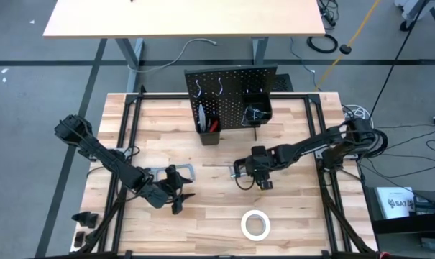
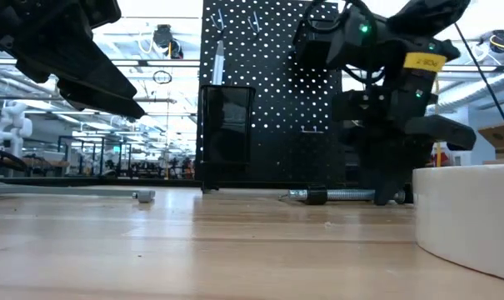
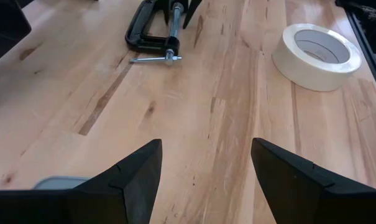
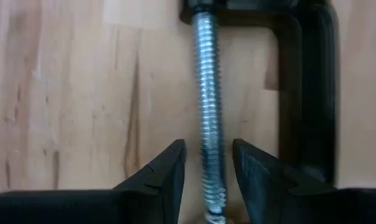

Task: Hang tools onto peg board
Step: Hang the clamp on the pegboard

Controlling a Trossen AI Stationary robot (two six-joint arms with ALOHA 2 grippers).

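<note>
Narrowed around the silver screw of the black metal C-clamp at centre frame, my right gripper must lift it toward the black perforated peg board; left gripper waits part open, lower left.

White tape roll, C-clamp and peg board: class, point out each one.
white tape roll [image 1: 255, 225], high view, on its ring.
C-clamp [image 4: 306, 93], right wrist view, on its black frame.
peg board [image 1: 231, 86], high view, on its perforated panel.
</note>
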